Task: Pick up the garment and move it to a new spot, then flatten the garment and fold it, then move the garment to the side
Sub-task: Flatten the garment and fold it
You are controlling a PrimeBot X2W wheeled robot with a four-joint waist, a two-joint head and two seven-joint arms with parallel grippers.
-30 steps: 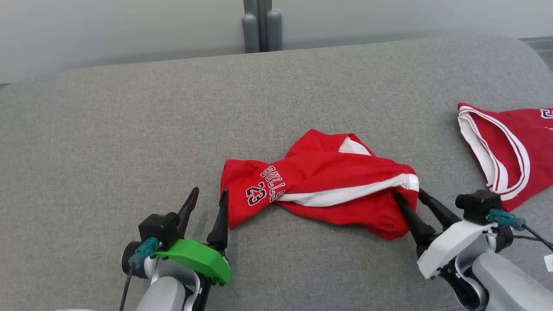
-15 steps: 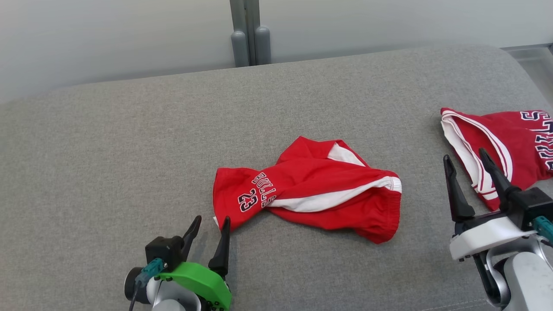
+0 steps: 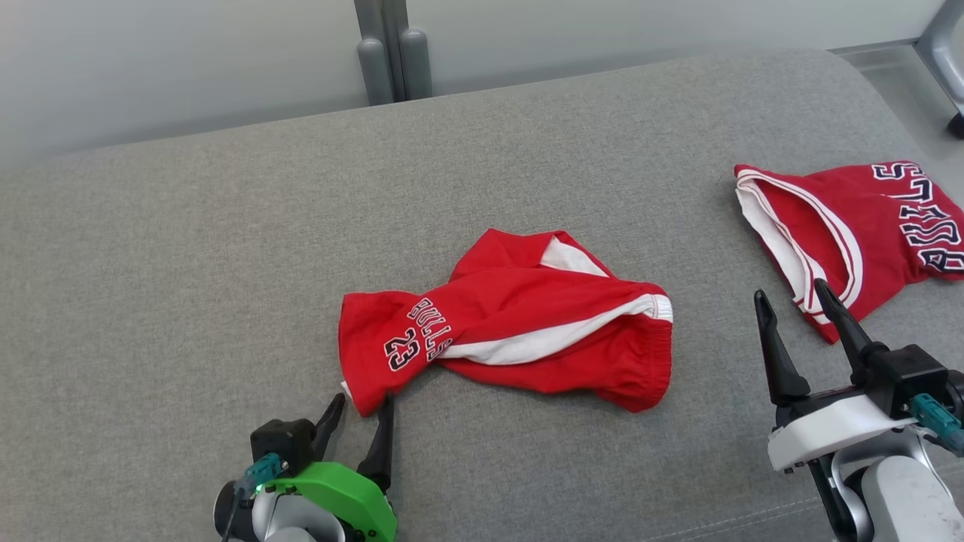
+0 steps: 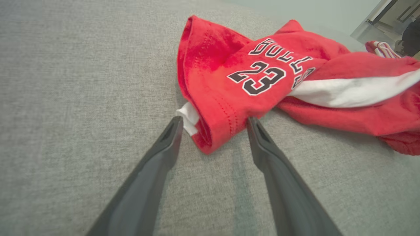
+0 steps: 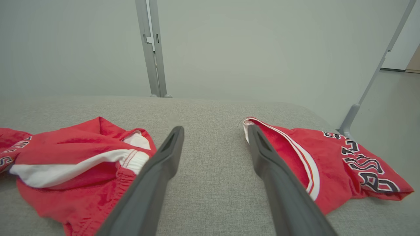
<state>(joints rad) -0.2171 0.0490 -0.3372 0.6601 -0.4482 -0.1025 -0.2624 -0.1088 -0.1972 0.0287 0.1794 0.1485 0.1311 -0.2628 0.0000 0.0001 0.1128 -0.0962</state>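
Note:
The garment [image 3: 512,324] is a pair of red shorts with white side stripes and "BULLS 23" print, lying crumpled and twisted in the middle of the grey cushion [image 3: 188,248]. My left gripper [image 3: 363,399] is open at the garment's near left corner. In the left wrist view that hem corner of the garment [image 4: 249,75] lies between the tips of the left gripper [image 4: 214,119], which are not closed on it. My right gripper [image 3: 789,290] is open to the right of the garment with nothing in it. In the right wrist view the right gripper [image 5: 215,128] stands over bare cushion, with the garment [image 5: 75,154] to its left.
A second red Bulls garment [image 3: 851,226] lies at the cushion's right end, just right of my right gripper, and shows as the second garment [image 5: 328,160] in the right wrist view. A grey metal post [image 3: 384,53] and a pale wall stand behind the cushion. Floor shows past the rounded right edge.
My right gripper has let go of the garment's waistband end, opened wide and drawn back to the right. The head camera has shifted. The garment's left corner now sits between my left fingertips.

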